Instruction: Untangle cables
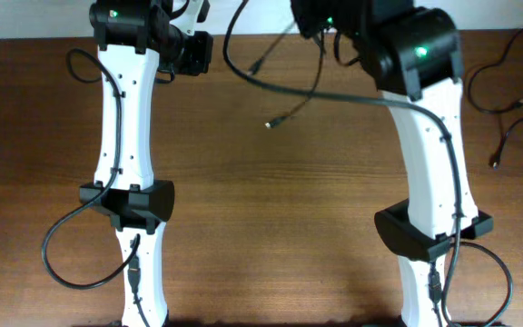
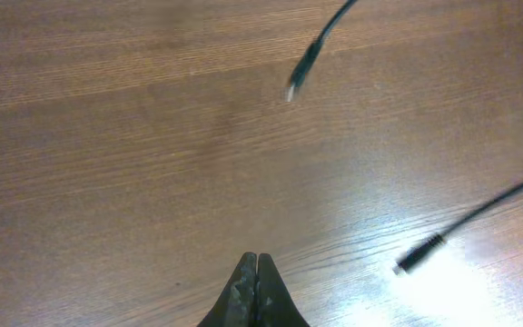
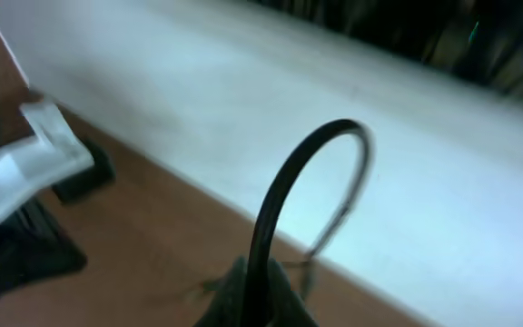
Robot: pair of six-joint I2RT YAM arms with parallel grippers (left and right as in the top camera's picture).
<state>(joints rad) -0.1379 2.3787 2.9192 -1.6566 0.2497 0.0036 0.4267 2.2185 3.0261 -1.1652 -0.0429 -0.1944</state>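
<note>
Thin black cables hang from the top middle of the overhead view. One plug end (image 1: 255, 65) and a metal-tipped plug end (image 1: 271, 123) dangle over the brown table (image 1: 261, 209). My right gripper (image 3: 260, 272) is shut on a black cable (image 3: 284, 182) that arches up out of its jaws. In the overhead view it is out of sight, past the top edge. My left gripper (image 2: 257, 265) is shut and empty above bare wood, left of centre near the top in the overhead view (image 1: 192, 50). The left wrist view shows two plug ends (image 2: 302, 71) (image 2: 420, 254) ahead of it.
More loose black cables (image 1: 507, 104) lie at the far right edge of the table. A white wall or board (image 3: 334, 82) runs along the table's far edge. Thicker black wires (image 1: 62, 245) loop off both arms.
</note>
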